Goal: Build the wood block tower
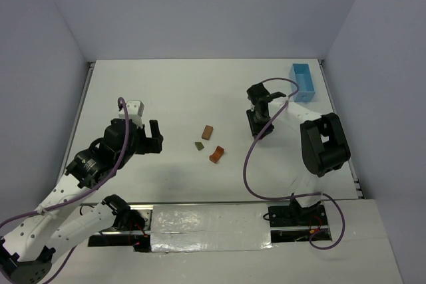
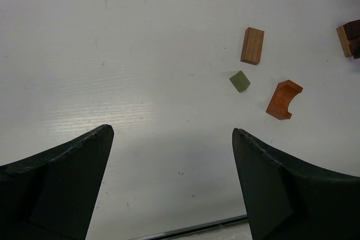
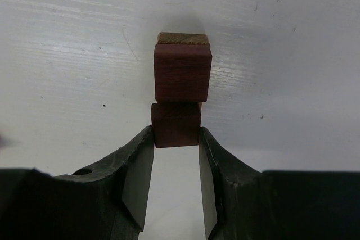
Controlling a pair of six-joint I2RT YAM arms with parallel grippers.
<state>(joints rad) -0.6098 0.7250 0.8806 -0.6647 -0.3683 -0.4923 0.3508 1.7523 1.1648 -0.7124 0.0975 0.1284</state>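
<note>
The right pincer is closed part-way, its two fingertips pressed against either side of a dark brown block. This is the nearest piece of the wood block tower, whose second dark piece and tan-topped end sit straight ahead of the tips. The left pincer is spread as wide as it goes with nothing between its fingers; ahead of it and off to its right, a loose tan block, an olive-green block and an orange arch block lie apart from one another on the white table.
</note>
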